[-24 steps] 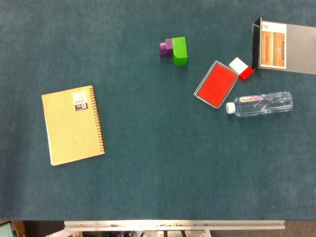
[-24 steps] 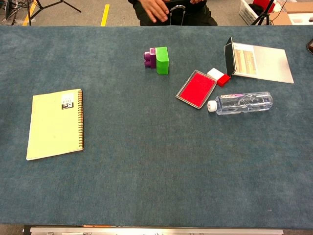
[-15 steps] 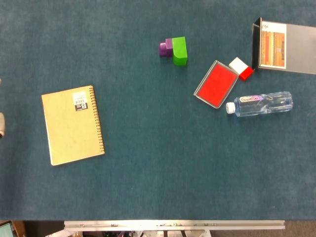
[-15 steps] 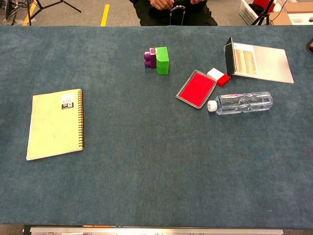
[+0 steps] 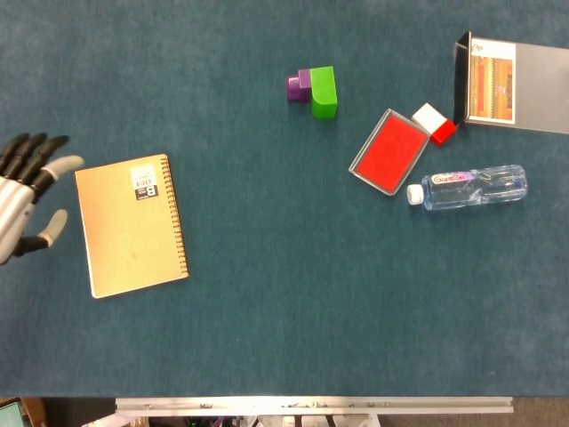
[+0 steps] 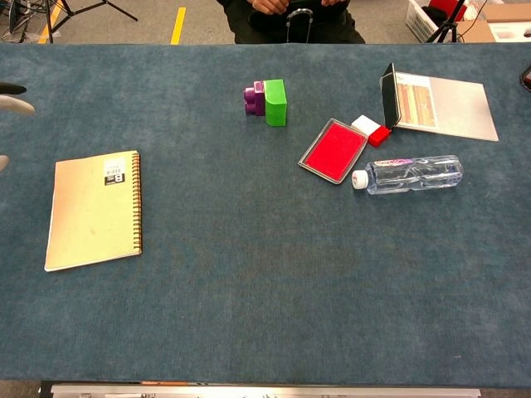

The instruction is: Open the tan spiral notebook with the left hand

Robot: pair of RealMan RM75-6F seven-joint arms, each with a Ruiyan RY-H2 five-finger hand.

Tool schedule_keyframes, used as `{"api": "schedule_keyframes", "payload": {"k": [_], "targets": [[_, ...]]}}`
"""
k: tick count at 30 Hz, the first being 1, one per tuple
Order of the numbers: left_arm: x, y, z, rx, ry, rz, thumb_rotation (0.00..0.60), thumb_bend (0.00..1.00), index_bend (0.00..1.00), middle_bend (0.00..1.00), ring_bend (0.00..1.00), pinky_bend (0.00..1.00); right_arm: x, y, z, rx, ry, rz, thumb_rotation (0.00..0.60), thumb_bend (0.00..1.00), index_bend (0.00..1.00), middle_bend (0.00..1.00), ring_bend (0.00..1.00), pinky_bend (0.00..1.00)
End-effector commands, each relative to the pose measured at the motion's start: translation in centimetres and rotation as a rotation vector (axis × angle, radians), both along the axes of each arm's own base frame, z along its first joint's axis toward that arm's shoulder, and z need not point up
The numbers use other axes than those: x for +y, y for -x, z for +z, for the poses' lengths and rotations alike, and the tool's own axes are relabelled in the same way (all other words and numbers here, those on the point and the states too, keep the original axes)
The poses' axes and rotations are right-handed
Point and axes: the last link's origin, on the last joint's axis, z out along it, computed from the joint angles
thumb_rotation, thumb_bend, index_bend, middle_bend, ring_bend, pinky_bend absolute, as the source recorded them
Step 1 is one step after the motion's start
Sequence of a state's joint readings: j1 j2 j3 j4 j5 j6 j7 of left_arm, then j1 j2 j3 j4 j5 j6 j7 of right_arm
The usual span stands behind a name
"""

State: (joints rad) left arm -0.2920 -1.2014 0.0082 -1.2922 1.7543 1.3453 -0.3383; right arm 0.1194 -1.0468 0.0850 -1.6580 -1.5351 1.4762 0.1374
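Note:
The tan spiral notebook (image 5: 132, 225) lies closed on the blue table cloth at the left, its wire spine along its right edge and a small label near its top; the chest view shows the notebook (image 6: 94, 209) too. My left hand (image 5: 25, 196) has come in at the left edge, just left of the notebook and apart from it, fingers spread and holding nothing. In the chest view only the left hand's fingertips (image 6: 15, 101) show at the left border. My right hand appears in neither view.
Purple and green blocks (image 5: 315, 89) stand at the back centre. A red tray (image 5: 388, 151), a red and white block (image 5: 435, 123), a lying water bottle (image 5: 468, 188) and an open folder (image 5: 508, 82) sit at the right. A person (image 6: 289, 16) is beyond the far edge.
My left hand has entered from the left edge and moved toward the notebook. The notebook and other objects have not moved.

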Motion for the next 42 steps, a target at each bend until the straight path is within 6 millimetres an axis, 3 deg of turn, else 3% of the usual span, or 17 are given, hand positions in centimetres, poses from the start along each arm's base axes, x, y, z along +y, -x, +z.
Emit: {"api": "schedule_keyframes", "payload": {"k": [1,9,21,42], "targets": [[1.9,0.1,-2.9,0.034,0.105,-0.161,0.6,0.4,0.22,0.1,0.02,0.0,0.1,0.0,0.0,0.002,0.0,-0.001,0.6,0.47,0.35,0.35,0.25,0.37],[3.2,1.2,-5.4,0.138,0.175,-0.271,0.6,0.4,0.2,0.1,0.02,0.0,0.3,-0.2,0.0,0.007,0.0,-0.002,0.6,0.47,0.35,0.35,0.25,0.37],[3.4,1.6,-6.8,0.158,0.111,-0.388,0.6,0.23,0.17,0.11,0.02,0.0,0.4,-0.6,-0.2,0.019,-0.003,-0.005,0.6,0.47,0.35,0.35,0.25,0.37],[2.9,5.5,-6.2,0.309,0.127,-0.303,0.6,0.22,0.17,0.12,0.03,0.0,0.1,-1.8,-1.2,0.032,-0.029,0.012,0.6,0.47,0.35,0.35,0.25,0.37]]}}
